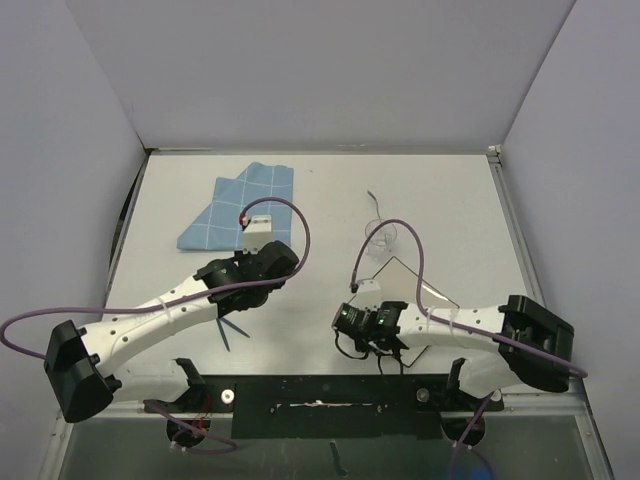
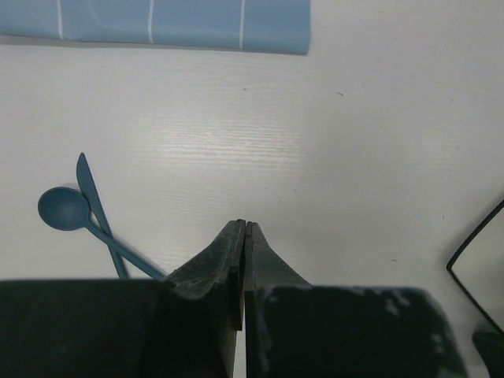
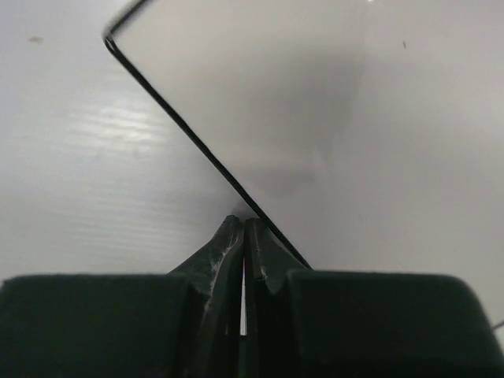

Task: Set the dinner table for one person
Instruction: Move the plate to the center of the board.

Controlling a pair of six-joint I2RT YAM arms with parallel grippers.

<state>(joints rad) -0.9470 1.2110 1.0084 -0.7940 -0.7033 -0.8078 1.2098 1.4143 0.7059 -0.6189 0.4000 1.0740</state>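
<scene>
Beneath left tool [image 2: 245, 225] and right tool [image 3: 243, 221]: dinner table [image 1: 440, 200]; both closed, fingertips together.

The dinner table [image 1: 450, 200] is white, the cloth [image 1: 245, 205] is light blue with white lines making squares, and the spoon [image 2: 63, 209] and knife [image 2: 88, 185] are dark blue.

No writing, label, brand, number or sign can be read in any of the views. Only plain white grid lines are seen on the blue cloth [image 1: 240, 205].
</scene>
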